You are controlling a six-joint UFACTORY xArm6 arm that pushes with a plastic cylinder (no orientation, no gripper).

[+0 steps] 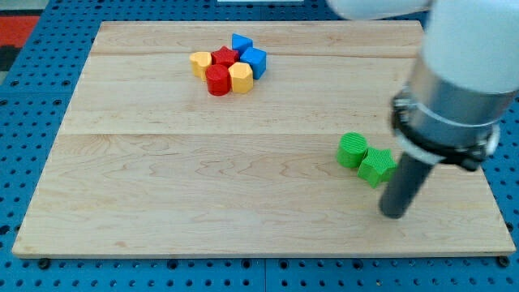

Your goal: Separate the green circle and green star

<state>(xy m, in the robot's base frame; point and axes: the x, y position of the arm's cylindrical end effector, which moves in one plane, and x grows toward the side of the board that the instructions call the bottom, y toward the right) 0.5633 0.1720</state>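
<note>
The green circle (352, 150) sits on the wooden board at the view's right, touching the green star (376, 166), which lies just to its lower right. My tip (393, 214) is on the board below and slightly right of the green star. The rod rises close beside the star's right edge; I cannot tell whether it touches the star.
A tight cluster sits near the view's top centre: a yellow block (200, 63), a red star (224, 57), a red cylinder (217, 81), a yellow block (240, 78), and two blue blocks (241, 43) (255, 61). The board's front edge is close to my tip.
</note>
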